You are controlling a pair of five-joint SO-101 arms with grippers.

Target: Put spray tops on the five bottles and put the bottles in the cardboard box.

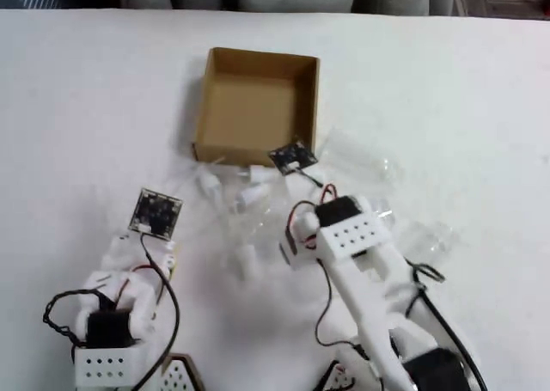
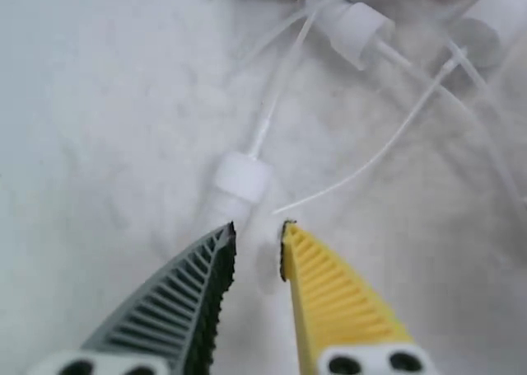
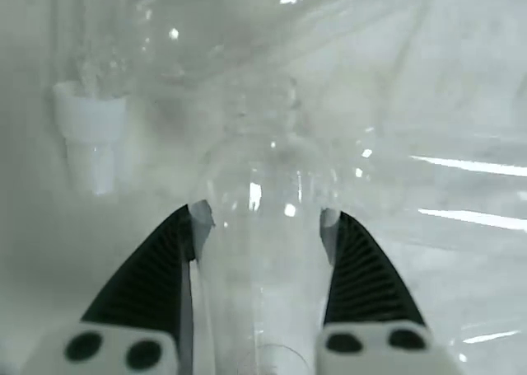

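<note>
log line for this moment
left end effector: at spray top on table | right end effector: gripping clear bottle | box: no bottles inside

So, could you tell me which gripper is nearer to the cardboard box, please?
Right. The right gripper, holding a clear bottle, is just in front of the cardboard box; the left gripper is farther back, by a spray top.
</note>
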